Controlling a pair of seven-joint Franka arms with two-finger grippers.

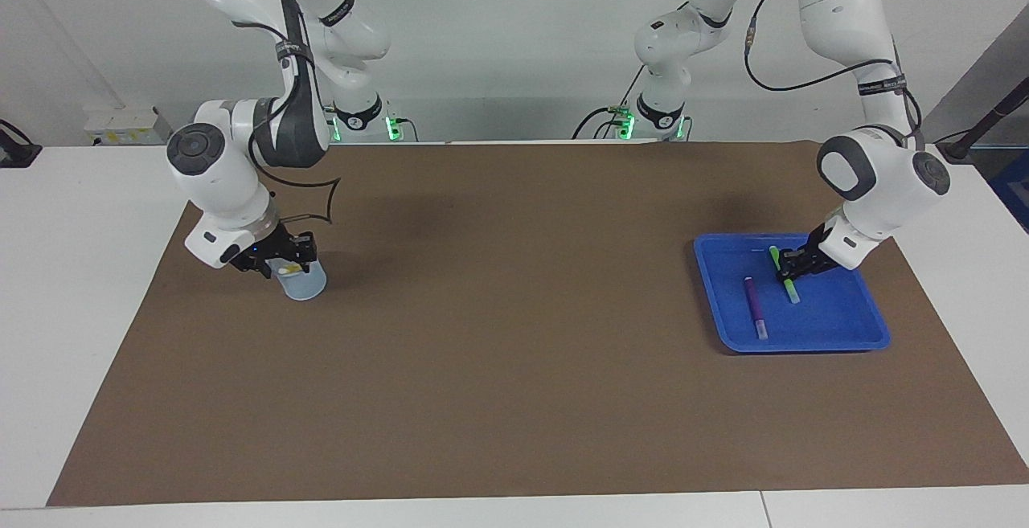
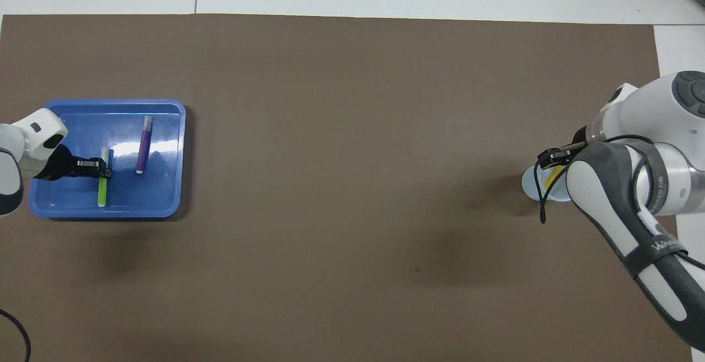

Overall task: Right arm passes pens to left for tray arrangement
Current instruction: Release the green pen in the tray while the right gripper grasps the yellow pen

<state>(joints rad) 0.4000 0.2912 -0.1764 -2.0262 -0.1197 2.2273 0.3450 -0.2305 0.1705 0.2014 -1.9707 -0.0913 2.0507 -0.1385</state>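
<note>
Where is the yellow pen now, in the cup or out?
In: the yellow pen leans inside the cup, with the right gripper at its rim.

Brown mat (image 1: 514, 367) over white table (image 1: 72, 287); pale-blue translucent cup (image 1: 304, 283) upright on mat.

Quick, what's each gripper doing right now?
Left gripper: shut on the green pen, over the blue tray.
Right gripper: at the cup with the yellow pen; cannot tell.
</note>
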